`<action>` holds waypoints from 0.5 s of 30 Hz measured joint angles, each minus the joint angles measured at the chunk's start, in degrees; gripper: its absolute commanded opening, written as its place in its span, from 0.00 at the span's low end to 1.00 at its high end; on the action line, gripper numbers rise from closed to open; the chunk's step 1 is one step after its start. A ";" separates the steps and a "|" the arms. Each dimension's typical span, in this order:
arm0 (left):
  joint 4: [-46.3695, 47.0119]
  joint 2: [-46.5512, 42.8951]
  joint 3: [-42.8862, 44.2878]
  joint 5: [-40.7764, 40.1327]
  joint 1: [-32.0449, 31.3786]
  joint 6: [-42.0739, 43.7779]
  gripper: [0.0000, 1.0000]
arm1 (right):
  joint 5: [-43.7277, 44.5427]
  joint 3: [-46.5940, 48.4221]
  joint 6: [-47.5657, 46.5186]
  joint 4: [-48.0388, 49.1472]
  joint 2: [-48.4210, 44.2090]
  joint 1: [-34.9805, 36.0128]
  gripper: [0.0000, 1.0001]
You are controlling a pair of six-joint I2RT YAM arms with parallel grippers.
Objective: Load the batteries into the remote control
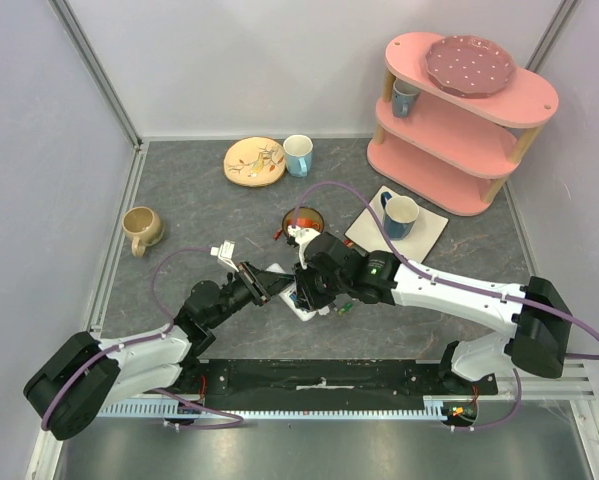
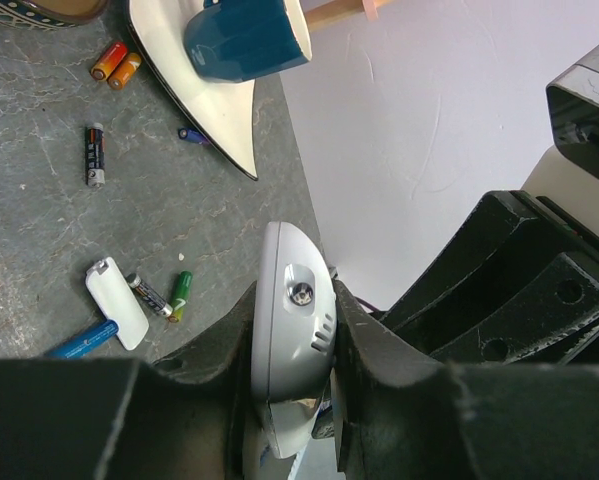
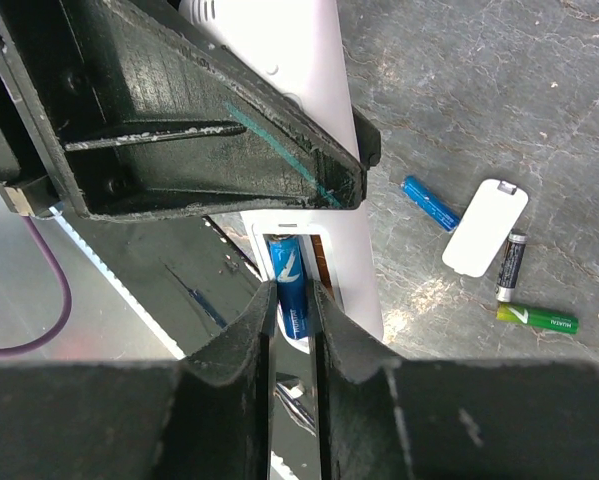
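Note:
My left gripper point(image 2: 291, 300) is shut on the white remote control point(image 2: 291, 330) and holds it on edge above the table. In the right wrist view the remote point(image 3: 351, 255) shows an open battery bay. My right gripper point(image 3: 293, 310) is opening just above a blue battery point(image 3: 289, 270) that sits in that bay. In the top view both grippers meet at the remote point(image 1: 301, 300) near the table's middle front. Loose on the table lie a blue battery point(image 3: 431, 203), a dark battery point(image 3: 512, 264), a green battery point(image 3: 537, 318) and the white cover piece point(image 3: 486, 227).
More batteries lie farther off: a black one point(image 2: 95, 155) and two orange-red ones point(image 2: 116, 64). A blue mug on a white square plate point(image 1: 400, 215), a small bowl point(image 1: 303, 219), a tan mug point(image 1: 142, 229), a patterned plate point(image 1: 254, 160) and a pink shelf point(image 1: 464, 110) stand behind.

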 measured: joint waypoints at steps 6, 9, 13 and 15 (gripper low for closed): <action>-0.31 -0.24 0.00 -0.07 0.00 0.04 0.02 | 0.15 0.76 -0.17 -0.81 0.55 0.00 0.28; -0.28 -0.24 0.00 -0.04 -0.02 0.07 0.02 | 0.26 1.38 -0.31 -1.51 0.83 0.00 0.29; -0.28 -0.46 0.00 -0.13 -0.07 0.07 0.02 | 0.46 2.32 -0.55 -2.58 1.29 0.00 0.30; -0.31 -0.48 0.00 -0.17 -0.11 0.07 0.02 | 0.70 2.62 -0.72 -3.04 1.42 0.13 0.30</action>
